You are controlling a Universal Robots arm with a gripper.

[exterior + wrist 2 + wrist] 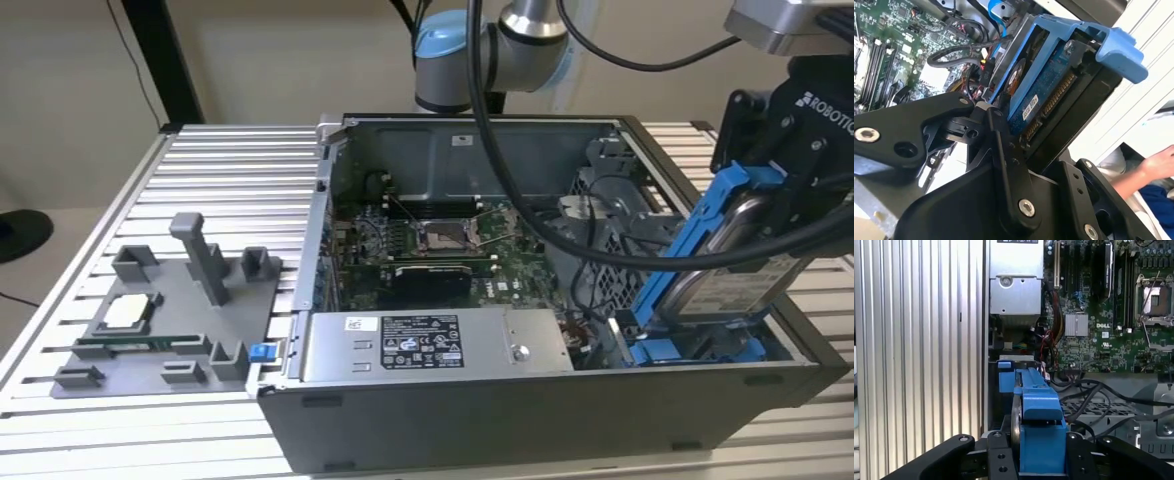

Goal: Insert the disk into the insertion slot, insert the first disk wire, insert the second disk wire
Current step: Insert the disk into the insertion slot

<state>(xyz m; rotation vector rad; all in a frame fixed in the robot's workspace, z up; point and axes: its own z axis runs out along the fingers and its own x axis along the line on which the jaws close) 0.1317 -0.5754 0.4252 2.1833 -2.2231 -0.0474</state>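
In the exterior view, the hand [767, 215] pinches the disk [731, 285], which is tilted with its lower end at the insertion slot [701, 350], on the exterior view's right of the computer case [534, 420]. In the second wrist view, black fingers [1004, 150] clamp the disk's flat sides. In the first wrist view, its blue frame [1039, 407] stands edge-on between them.

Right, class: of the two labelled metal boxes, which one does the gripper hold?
The disk, the one in the blue frame, tilted at the exterior view's right, clamped in the gripper. The grey box lies flat in the case, untouched.
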